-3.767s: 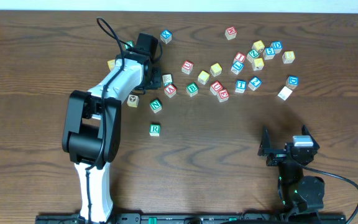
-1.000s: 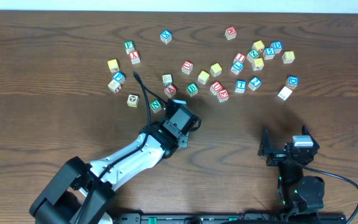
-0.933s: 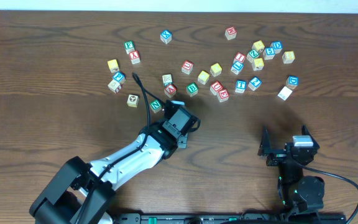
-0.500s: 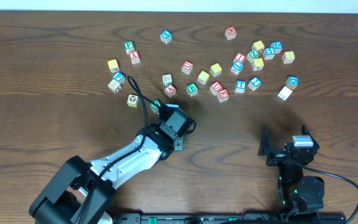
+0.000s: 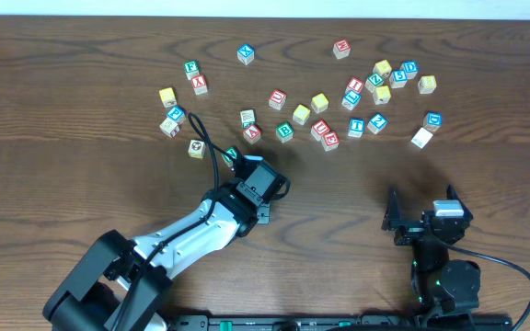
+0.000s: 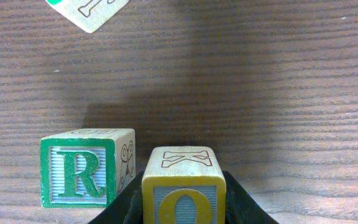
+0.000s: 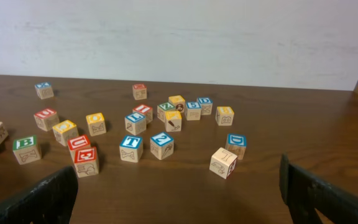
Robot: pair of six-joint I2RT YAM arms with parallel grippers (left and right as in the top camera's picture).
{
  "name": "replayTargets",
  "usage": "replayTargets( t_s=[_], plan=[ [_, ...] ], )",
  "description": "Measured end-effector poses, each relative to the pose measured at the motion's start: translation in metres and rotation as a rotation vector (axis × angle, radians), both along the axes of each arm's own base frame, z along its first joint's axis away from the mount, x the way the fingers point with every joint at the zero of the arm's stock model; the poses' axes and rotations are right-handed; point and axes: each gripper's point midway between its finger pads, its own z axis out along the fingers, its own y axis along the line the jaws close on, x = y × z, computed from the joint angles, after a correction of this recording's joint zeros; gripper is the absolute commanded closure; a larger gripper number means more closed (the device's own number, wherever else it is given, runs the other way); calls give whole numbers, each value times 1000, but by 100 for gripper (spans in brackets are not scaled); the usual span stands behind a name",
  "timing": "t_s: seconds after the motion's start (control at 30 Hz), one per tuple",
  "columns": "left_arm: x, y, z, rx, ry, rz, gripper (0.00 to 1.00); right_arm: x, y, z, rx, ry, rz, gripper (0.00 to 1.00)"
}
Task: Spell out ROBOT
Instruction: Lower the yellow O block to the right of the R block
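Observation:
In the left wrist view a yellow-faced O cube (image 6: 184,186) sits between the black fingers of my left gripper (image 6: 184,208), which is shut on it. The cube is low over the table. Just left of it, a small gap away, stands the green R cube (image 6: 87,176). From overhead, my left gripper (image 5: 258,195) is at the centre-left and the arm hides both cubes. In the scattered group at the back lie the green B cube (image 5: 284,131), the blue T cube (image 5: 357,127) and a yellow cube (image 5: 302,114). My right gripper (image 7: 179,205) is open and holds nothing.
A green N cube (image 5: 231,154) lies just beyond my left gripper, partly covered by its cable. Several other lettered cubes are strewn along the back of the wooden table (image 5: 339,202), including red ones (image 5: 325,135). A white wall (image 7: 179,37) stands behind the table.
My left gripper has moved back toward me and a little to the right with the O cube held in it, then stayed still. The right arm has not moved.

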Motion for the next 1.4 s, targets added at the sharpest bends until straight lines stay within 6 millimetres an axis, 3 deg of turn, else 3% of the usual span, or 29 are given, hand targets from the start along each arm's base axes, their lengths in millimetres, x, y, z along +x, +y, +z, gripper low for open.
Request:
replayTargets(
  t_s=[1.3, 1.37, 1.4],
  plan=[
    [2, -1, -3, -1, -2, 0, 93, 0, 0, 0, 0, 0, 0, 1],
    [3, -2, -3, -3, -5, 0, 92, 0, 0, 0, 0, 0, 0, 1],
    [3, -2, -3, -3, -5, 0, 85, 0, 0, 0, 0, 0, 0, 1]
  ],
)
